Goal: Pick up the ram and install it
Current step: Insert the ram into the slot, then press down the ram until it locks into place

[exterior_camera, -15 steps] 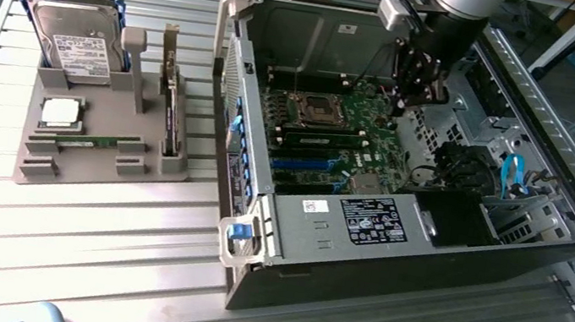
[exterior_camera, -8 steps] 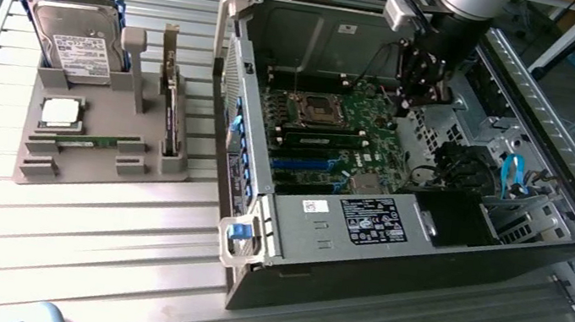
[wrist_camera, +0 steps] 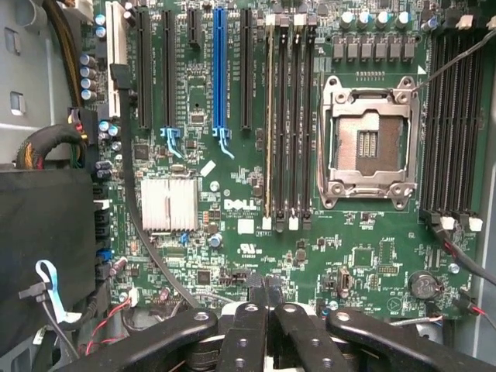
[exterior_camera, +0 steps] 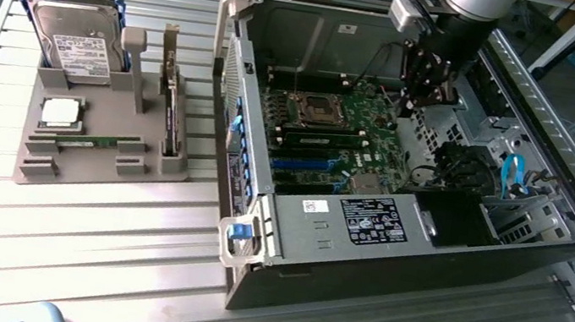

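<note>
Green and slender, the ram (exterior_camera: 99,141) lay flat in the grey holder (exterior_camera: 91,174) near the table's (exterior_camera: 44,261) edge, well apart from the gripper (exterior_camera: 431,93), whose closed, empty fingers (wrist_camera: 257,298) hung inside the computer case (exterior_camera: 388,253).

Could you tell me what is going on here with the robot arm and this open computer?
The robot arm's pincer is shut, holds nothing, and hovers inside the open black computer case above the green motherboard. One long green ram stick already sits in a slot beside the empty silver processor socket. On the grey parts holder outside rest a hard drive and a square silver processor chip.
</note>
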Controlling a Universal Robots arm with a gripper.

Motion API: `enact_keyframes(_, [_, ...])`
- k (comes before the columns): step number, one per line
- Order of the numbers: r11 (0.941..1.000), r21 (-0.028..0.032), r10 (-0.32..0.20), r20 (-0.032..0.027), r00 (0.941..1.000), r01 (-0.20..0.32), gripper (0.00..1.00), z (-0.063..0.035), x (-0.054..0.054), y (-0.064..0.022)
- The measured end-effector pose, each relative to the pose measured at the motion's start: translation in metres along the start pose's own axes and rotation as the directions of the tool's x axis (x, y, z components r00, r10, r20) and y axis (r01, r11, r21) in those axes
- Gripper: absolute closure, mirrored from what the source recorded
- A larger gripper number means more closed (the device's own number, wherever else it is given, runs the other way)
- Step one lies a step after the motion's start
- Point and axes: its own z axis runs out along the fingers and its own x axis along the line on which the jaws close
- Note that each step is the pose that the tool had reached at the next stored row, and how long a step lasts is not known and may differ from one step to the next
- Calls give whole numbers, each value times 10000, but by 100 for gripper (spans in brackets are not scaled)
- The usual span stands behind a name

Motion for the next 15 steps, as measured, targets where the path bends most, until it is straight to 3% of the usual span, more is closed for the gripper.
enact_keyframes(6, [10000, -1, -1, -23, 10000, 1, 89, 2, 1, -56])
enact_keyframes(15, [10000, 0, 0, -23, 10000, 0, 89, 3, 1, -56])
